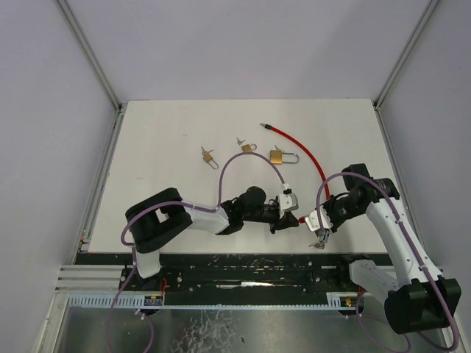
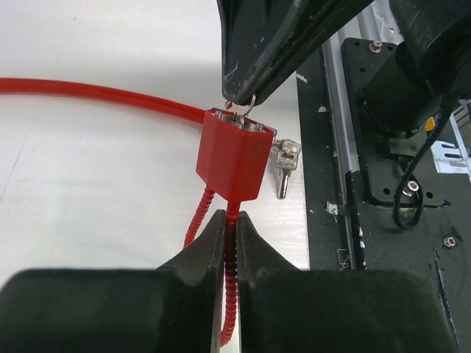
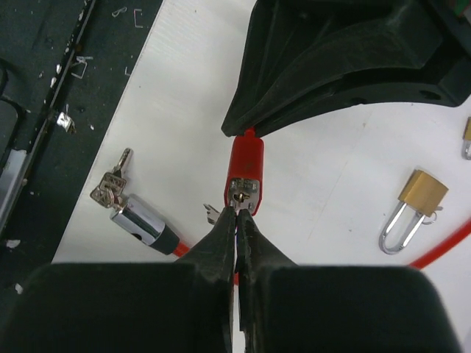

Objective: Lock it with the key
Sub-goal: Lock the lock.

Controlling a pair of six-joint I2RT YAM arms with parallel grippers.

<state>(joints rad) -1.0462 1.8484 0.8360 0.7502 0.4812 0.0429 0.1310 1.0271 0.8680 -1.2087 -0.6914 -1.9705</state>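
A red lock body (image 2: 228, 165) on a red cable (image 1: 305, 151) is held up between both grippers near the table's front edge. My left gripper (image 2: 229, 228) is shut on the ribbed red cable just below the lock body (image 1: 302, 218). My right gripper (image 3: 237, 213) is shut, its tips pressed against the lock's metal keyhole face (image 3: 243, 193). A small metal key (image 2: 239, 109) shows pinched between those tips at the lock face; its blade is hidden.
Another red cable's chrome end (image 3: 140, 220) with a bunch of keys (image 3: 110, 184) lies by the table's front edge. Three brass padlocks (image 1: 283, 156) (image 1: 248, 147) (image 1: 208, 156) lie farther back. The black base rail (image 2: 383, 147) runs close beside the lock.
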